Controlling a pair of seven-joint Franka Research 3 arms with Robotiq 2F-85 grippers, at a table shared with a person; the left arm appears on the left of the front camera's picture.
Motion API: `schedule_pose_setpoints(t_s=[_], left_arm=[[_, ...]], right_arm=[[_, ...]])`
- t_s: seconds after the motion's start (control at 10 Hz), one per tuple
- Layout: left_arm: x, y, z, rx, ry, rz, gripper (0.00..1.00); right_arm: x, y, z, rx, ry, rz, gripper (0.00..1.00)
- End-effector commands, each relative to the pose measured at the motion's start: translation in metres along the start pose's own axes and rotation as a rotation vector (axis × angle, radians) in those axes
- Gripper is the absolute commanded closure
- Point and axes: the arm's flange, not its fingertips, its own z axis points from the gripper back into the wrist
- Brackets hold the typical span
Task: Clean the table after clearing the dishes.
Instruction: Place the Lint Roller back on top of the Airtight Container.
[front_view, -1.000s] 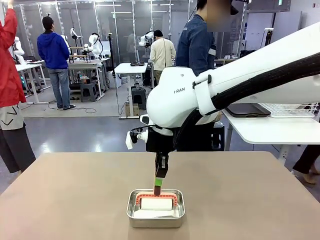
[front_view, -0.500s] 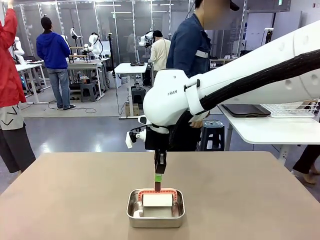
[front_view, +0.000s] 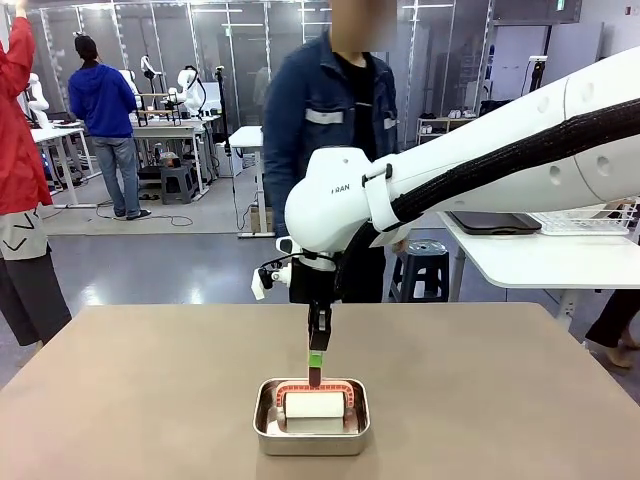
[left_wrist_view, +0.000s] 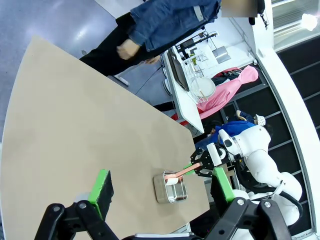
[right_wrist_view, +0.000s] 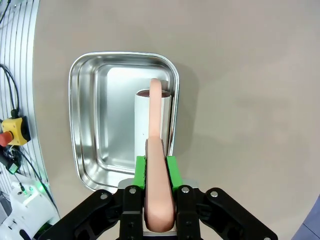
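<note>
Between the green pads of the right gripper (right_wrist_view: 159, 176), the jaws are pressed tight on the salmon-pink handle (right_wrist_view: 156, 165) of a lint roller, whose white cylindrical roll (right_wrist_view: 142, 122) sits low inside a small rectangular steel pan (right_wrist_view: 87, 125) with rounded corners. From the front, that gripper (front_view: 316, 372) points straight down over the pan (front_view: 311, 432), the pink frame arching across the top of the white roll (front_view: 314, 405). The pan rests on the wide, plain beige-brown matte counter (front_view: 150, 390), near the robot's edge and about midway across. Up from the gripper rises the white right arm (front_view: 480, 165), which comes in from the right side and bends down above the pan.

The left gripper (left_wrist_view: 160, 187) has its jaws spread wide with nothing between them, one green pad (left_wrist_view: 102, 186) to each side of its wrist view. It is raised well clear of the counter (left_wrist_view: 75, 125) and looks across it toward the pan (left_wrist_view: 170, 187) and the right gripper (left_wrist_view: 197, 167) beyond.

At the far side of the counter stands a person in a dark blue jacket (front_view: 320, 110) and black trousers. Behind and to the right is a white table (front_view: 530, 255) carrying a dark tray and a wire rack.
</note>
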Motion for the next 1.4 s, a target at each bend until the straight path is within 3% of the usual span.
schedule_pose_setpoints(t_s=[0.0, 0.3, 0.4, 1.3], left_arm=[[0.0, -0.002, 0.004, -0.003, 0.012, -0.003, 0.0], [0.0, -0.002, 0.004, -0.003, 0.012, -0.003, 0.0], [0.0, -0.002, 0.004, -0.003, 0.012, -0.003, 0.0], [0.0, -0.002, 0.004, -0.003, 0.012, -0.003, 0.0]], right_arm=[[0.003, -0.002, 0.003, -0.006, 0.003, -0.015, 0.79], [-0.002, 0.001, 0.016, -0.059, -0.007, -0.018, 0.07], [-0.001, 0.0, 0.018, -0.076, -0.005, -0.02, 0.0], [-0.002, -0.006, 0.023, -0.067, -0.017, 0.0, 0.0]])
